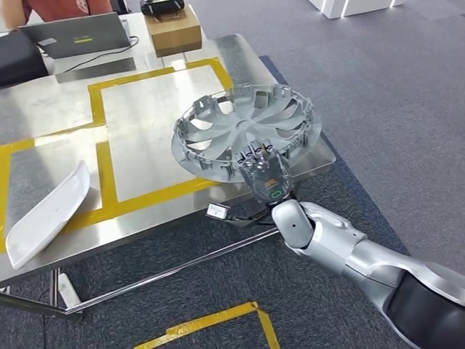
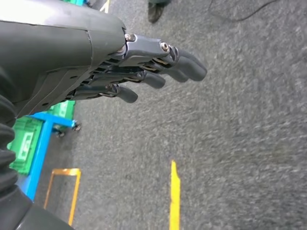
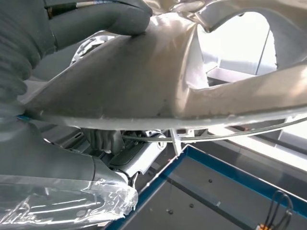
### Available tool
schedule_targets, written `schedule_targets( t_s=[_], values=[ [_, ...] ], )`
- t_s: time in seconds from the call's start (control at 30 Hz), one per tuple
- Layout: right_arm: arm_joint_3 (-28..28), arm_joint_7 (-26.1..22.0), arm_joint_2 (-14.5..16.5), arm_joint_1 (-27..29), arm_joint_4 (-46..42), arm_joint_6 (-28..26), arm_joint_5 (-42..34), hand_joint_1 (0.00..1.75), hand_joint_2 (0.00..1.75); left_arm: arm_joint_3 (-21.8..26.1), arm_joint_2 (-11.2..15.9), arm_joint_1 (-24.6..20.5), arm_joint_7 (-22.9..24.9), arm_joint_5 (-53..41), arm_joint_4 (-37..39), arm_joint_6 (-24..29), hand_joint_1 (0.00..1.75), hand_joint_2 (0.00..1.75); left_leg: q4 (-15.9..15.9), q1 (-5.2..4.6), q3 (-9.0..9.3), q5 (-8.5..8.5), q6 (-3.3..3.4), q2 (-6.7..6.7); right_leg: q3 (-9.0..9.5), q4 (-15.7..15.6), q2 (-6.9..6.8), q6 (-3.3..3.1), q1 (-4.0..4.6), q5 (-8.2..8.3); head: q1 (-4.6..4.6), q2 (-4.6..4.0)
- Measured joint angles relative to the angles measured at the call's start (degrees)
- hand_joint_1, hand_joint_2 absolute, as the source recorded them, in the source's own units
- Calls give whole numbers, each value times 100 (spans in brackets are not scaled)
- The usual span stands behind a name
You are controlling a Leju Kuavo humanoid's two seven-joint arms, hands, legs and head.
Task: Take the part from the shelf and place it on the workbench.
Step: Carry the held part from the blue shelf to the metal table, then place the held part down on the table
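Gripping the wheel cover [image 1: 247,127] rim, right hand [image 1: 264,173] fingers [image 1: 258,154] curl over it.

High head view; close wrist views

Workbench [image 1: 65,109], layout of contents

Wheel cover [image 1: 247,127] at right front corner, overhanging the edge, gripped at its near rim by right hand [image 1: 264,169]; curved panel [image 1: 46,207] front left; laptop [image 1: 71,33] rear left; cardboard box [image 1: 173,33] rear centre, right of laptop.
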Motion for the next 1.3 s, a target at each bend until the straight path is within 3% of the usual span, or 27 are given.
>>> schedule_targets(
  t_s=[0.1,0.2,0.23,0.27,0.3,0.37,0.4,0.47,0.57,0.63,0.7,0.73,0.77,0.8,0.87,0.93,1.0,1.1,1.17,1.23,1.27,1.3],
  values=[
    [1,0,17,3,1,0,-4,175,175,0,7,11,1,0,0,0,0,175,218,11,-98,-170,-94,43,28,-33,-60,-86,-35,23,-19,0],
    [0,0,22,1,1,0,-2,175,175,0,10,7,1,0,0,0,0,175,1240,43,-580,-654,-182,175,47,-42,-129,-138,-39,16,-45,0],
    [1,0,22,3,2,0,-2,175,175,0,11,9,1,0,0,0,0,175,1511,51,-716,-725,-195,189,50,-41,-150,-141,-36,13,-43,0],
    [2,0,23,5,2,0,-2,175,175,0,11,12,1,0,0,0,0,175,1590,57,-763,-688,-199,196,52,-40,-170,-142,-35,9,-44,0],
    [3,0,28,6,2,0,-2,175,175,0,11,15,1,0,0,0,0,175,1440,60,-696,-545,-194,202,58,-39,-186,-137,-34,6,-44,0],
    [4,0,52,0,2,0,-1,175,175,0,13,13,1,0,0,2,0,175,695,51,-325,-155,-155,270,76,-39,-215,-117,-32,-7,-44,0],
    [6,0,68,-9,3,0,-1,175,175,0,14,6,1,0,0,4,0,175,338,33,-145,-39,-128,319,77,-34,-225,-99,-20,-16,-43,0],
    [25,0,104,-31,9,0,-1,175,175,0,15,-9,1,3,0,10,0,175,6,-6,11,-2,-79,382,69,-33,-253,-56,0,-24,-37,0],
    [70,0,177,-57,32,0,-1,175,175,0,28,-4,1,9,0,7,0,175,-57,-5,25,11,8,331,50,-22,-280,28,-4,-71,-33,0],
    [93,0,208,-77,45,0,-1,175,175,0,37,-4,1,10,0,-4,0,175,-93,12,42,33,74,294,-125,342,-225,61,-8,-305,-23,0],
    [128,0,229,-84,66,0,0,175,175,0,41,-14,2,9,0,-16,0,175,-92,7,43,31,105,245,-499,1144,-166,72,-4,-666,-15,0],
    [150,0,250,-73,83,0,0,175,175,0,43,-15,4,4,0,-22,0,175,-92,4,46,30,109,216,-672,1489,-153,76,-4,-774,-17,0],
    [177,0,279,-56,108,0,-1,175,175,0,46,-13,8,-2,0,-27,0,175,-90,3,51,29,111,184,-766,1654,-146,79,-4,-776,-14,0],
    [206,0,311,-38,139,0,-1,175,175,0,51,-11,13,-9,0,-33,0,175,-89,4,58,28,109,150,-746,1572,-145,76,-5,-660,-10,0],
    [255,0,372,-13,204,0,-2,175,175,0,57,-9,26,-18,0,-45,0,175,-80,6,70,18,94,83,-421,820,-116,58,-11,-235,-5,0],
    [287,0,432,-9,257,0,-1,175,175,0,64,-12,42,-20,0,-52,0,175,-49,-11,41,10,50,43,-85,140,-42,37,-16,-5,-9,0],
    [313,0,483,2,293,0,2,175,175,0,70,-6,60,-20,0,-52,0,175,-31,-15,10,16,-2,26,10,-5,-1,10,-3,-12,-14,0],
    [340,0,553,42,350,0,0,175,175,0,75,18,82,-19,0,-52,0,175,53,9,-26,-61,-87,60,23,-21,-37,-82,-12,9,-25,0],
    [344,0,593,59,385,0,-2,175,175,0,81,17,85,-18,0,-52,0,175,522,24,-241,-343,-151,145,39,-35,-76,-136,-24,16,-44,0],
    [352,0,610,69,417,0,-2,175,175,0,81,14,85,-18,0,-52,0,175,1308,42,-622,-676,-189,186,44,-33,-116,-155,-20,8,-51,0],
    [361,0,617,80,434,0,-1,175,175,0,81,19,86,-18,0,-54,0,175,1573,50,-754,-732,-197,192,50,-31,-132,-158,-19,4,-49,0],
    [372,0,630,98,452,0,-1,175,175,0,81,25,85,-18,0,-57,0,175,1625,57,-787,-674,-199,194,56,-30,-144,-160,-19,-1,-50,0]
  ],
)
